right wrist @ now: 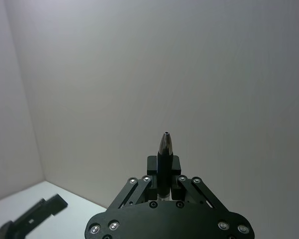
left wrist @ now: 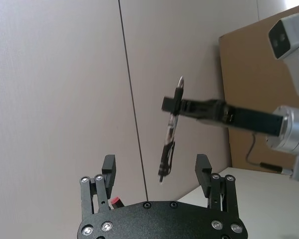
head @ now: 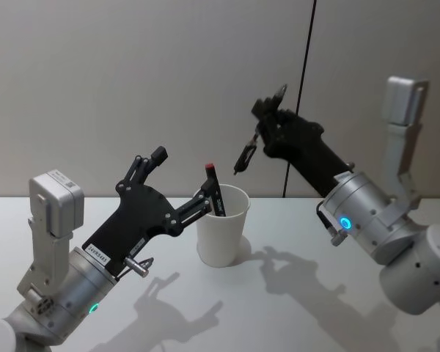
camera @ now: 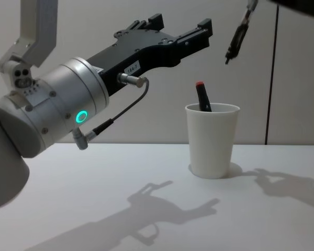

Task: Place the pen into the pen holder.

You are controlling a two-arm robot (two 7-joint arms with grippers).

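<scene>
Jaws of right gripper (head: 262, 130) clamp a dark pen (head: 246, 155) tip-up, above and right of pen holder (head: 221, 226) already containing a red-capped pen (head: 214, 187); left gripper (head: 183, 183) gapes empty beside it; lowering and release remain.

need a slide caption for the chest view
Open left gripper beside white cup holding a red-capped pen; second pen hangs above.
</scene>
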